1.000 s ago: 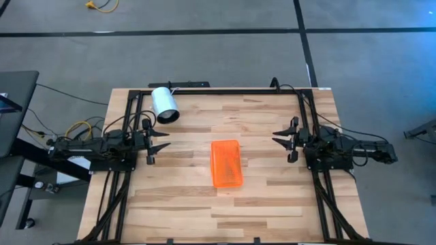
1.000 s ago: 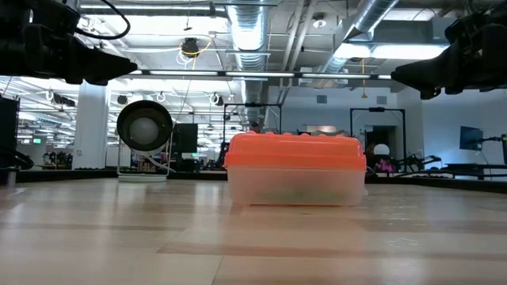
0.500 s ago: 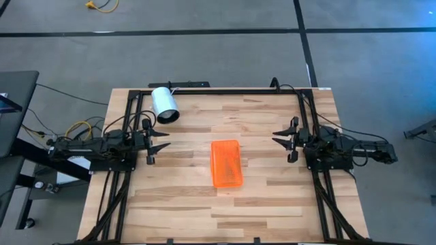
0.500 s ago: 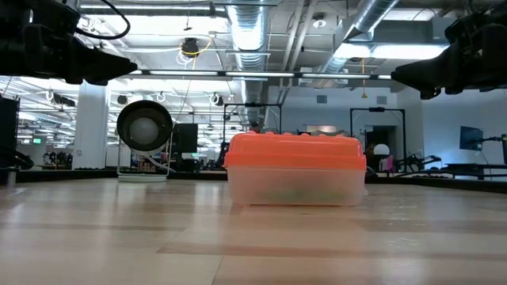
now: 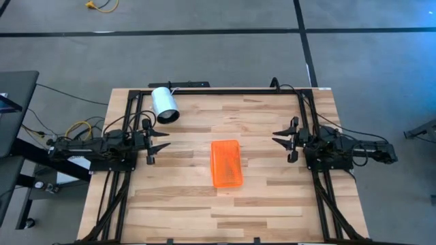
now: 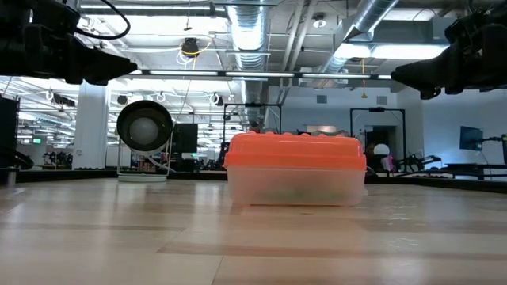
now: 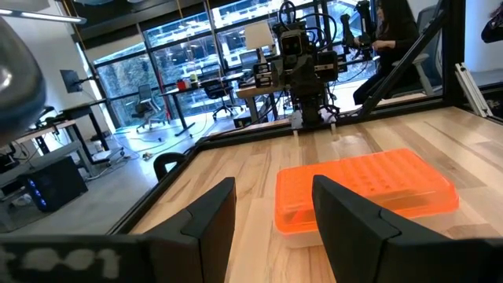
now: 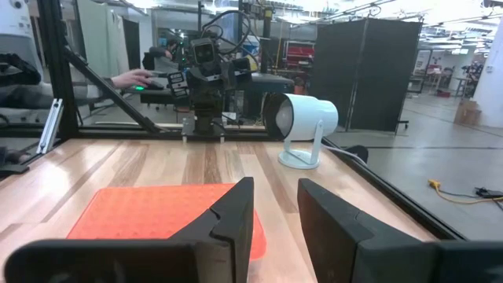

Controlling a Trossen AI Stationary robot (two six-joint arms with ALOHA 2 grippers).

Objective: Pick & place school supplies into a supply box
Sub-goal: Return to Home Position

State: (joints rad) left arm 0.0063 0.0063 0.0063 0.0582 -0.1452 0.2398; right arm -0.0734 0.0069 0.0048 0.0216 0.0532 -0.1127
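- Nothing has moved since the earlier frames: both arms and the supply box [image 5: 227,163] sit as before.
- Supply box lies near the middle of the counter [image 5: 272,204], with its orange lid seated on the clear base; its contents cannot be made out.
- Left claw [image 5: 167,140] hovers over the counter's left side, fingers parted, holding nothing, well apart from the box.
- Right claw [image 5: 275,137] hovers over the right side, fingers parted, empty, pointing toward the box.
- White cylinder [image 5: 164,104] stands near the far left corner.
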